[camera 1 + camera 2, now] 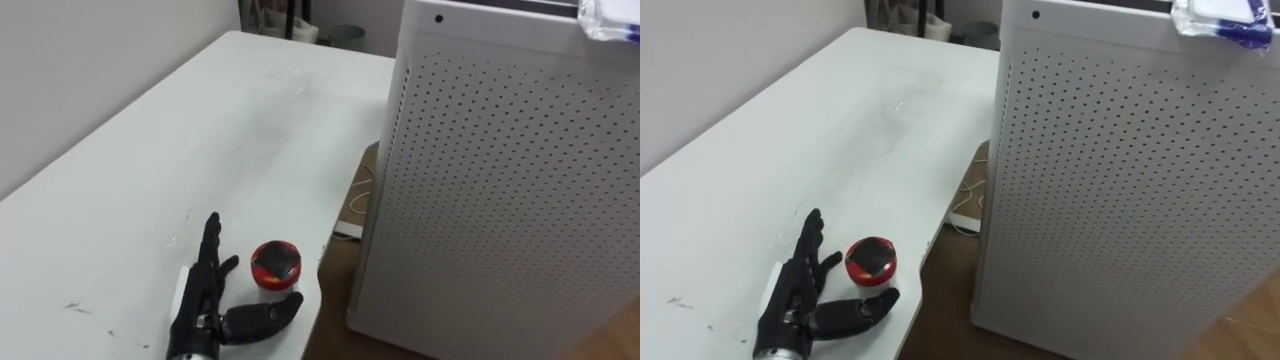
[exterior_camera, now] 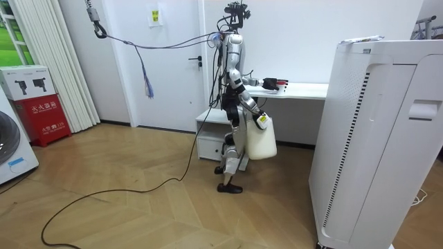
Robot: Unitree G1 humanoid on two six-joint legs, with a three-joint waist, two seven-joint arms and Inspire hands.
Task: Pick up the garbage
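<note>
1. Reach step: left hand [image 1: 203, 290] on edge at white table [image 1: 200, 130], fingers straight, spread, thumb out.
2. Red-black round garbage [image 1: 276, 265] just right of it, ungrasped.
3. Next: curl fingers round it.

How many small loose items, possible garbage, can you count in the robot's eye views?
2: a red-and-black round item on the white table by the left hand; a clear wrapper atop the perforated cabinet. Others may be hidden.

A smooth, matt white table [image 1: 120, 200], faintly scuffed, is seen under the black, plastic-looking left hand [image 1: 205, 290]. A glossy red-and-black pot [image 1: 275, 265] is pictured just beside its thumb, with a perforated matt white panel [image 1: 500, 180] and satiny wooden floor [image 2: 277, 214] beyond.
</note>
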